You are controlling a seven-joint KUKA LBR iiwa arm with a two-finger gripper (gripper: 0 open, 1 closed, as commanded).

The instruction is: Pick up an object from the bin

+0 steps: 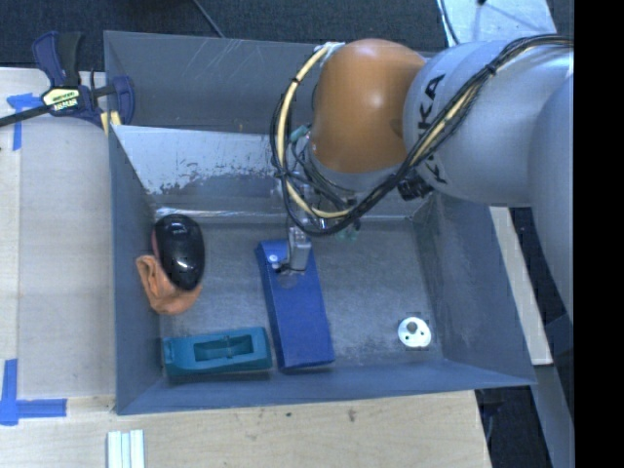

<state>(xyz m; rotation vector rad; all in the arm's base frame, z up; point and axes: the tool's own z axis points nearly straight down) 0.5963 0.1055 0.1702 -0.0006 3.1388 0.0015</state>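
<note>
The gripper point(291, 269) hangs at the far end of a long blue rectangular block point(302, 325) in the grey metal bin point(132, 261); a teal rectangular plastic case point(216, 351) lies just left of the block's near end; farther left, a black computer mouse point(180, 250) overlaps an orange soft lump point(159, 292); a small white round piece point(414, 332) lies well apart, right.

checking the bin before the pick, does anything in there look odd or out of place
Nothing spilled or broken. The one oddity: the black mouse sits half on a crumpled orange thing at the left.
</note>
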